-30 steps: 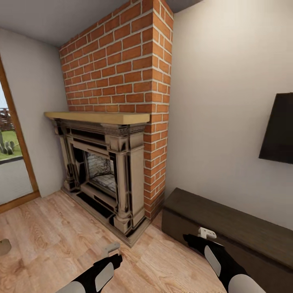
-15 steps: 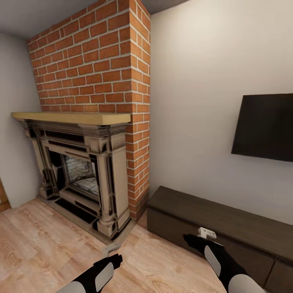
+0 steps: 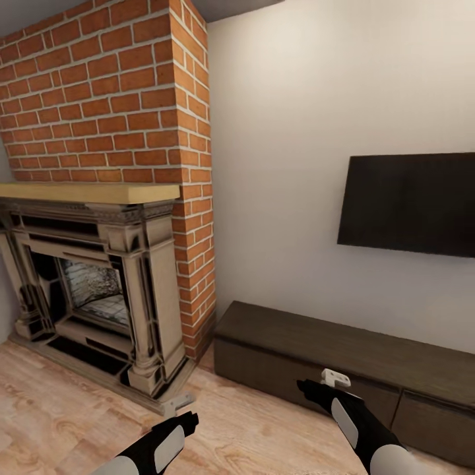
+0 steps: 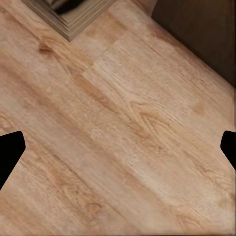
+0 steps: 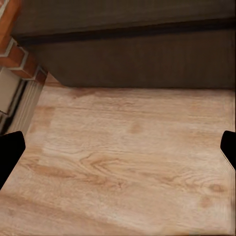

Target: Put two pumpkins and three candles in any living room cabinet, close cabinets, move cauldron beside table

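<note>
The cabinet (image 3: 316, 343) is a long, low dark-brown unit against the white wall, right of the brick fireplace, and both of its fronts look closed. My left gripper (image 3: 179, 402) hangs low over the wood floor in front of the fireplace base. My right gripper (image 3: 335, 379) hovers just in front of the cabinet's left front. In the left wrist view the left gripper (image 4: 118, 147) is open over bare planks. In the right wrist view the right gripper (image 5: 118, 152) is open above the floor, with the cabinet (image 5: 132, 59) ahead. The pumpkins, candles, cauldron and table are out of view.
An ornate beige fireplace (image 3: 99, 290) with a wooden mantel stands under a red brick chimney (image 3: 119, 99) at the left. A black flat screen (image 3: 409, 204) hangs on the wall above the cabinet. Light wood-plank floor (image 3: 251, 429) lies between me and the cabinet.
The head view has swung to the right: the fireplace sits further left in the picture, the glass door has left it, and more of the cabinet and screen shows. Both arms hold the same pose.
</note>
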`<state>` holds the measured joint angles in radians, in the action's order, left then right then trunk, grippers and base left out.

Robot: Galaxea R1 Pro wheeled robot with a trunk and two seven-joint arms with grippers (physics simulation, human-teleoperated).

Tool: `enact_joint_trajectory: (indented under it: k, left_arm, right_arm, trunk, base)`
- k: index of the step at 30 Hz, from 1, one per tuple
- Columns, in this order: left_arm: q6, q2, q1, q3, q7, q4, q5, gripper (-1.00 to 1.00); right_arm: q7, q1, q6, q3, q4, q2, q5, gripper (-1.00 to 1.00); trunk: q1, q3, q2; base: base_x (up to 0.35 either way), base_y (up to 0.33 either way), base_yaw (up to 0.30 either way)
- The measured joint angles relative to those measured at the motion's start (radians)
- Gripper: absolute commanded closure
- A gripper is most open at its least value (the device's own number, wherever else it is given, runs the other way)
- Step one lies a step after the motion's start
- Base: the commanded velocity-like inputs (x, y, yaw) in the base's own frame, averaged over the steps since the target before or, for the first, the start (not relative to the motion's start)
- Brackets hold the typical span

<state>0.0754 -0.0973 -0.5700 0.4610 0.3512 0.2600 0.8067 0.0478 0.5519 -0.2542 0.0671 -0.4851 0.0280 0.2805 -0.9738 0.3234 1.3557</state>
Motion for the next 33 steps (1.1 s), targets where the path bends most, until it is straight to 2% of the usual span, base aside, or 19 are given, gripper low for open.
enact_joint_trajectory:
  k: [33]
  left_arm:
    - [0.0, 0.001, 0.0, 0.0, 0.0, 0.0, 0.0, -1.0]
  right_arm:
    - [0.0, 0.0, -0.001, 0.0, 0.0, 0.0, 0.0, -1.0]
  trunk:
    - [0.0, 0.002, 0.0]
  base:
    - [0.0, 0.0, -0.29]
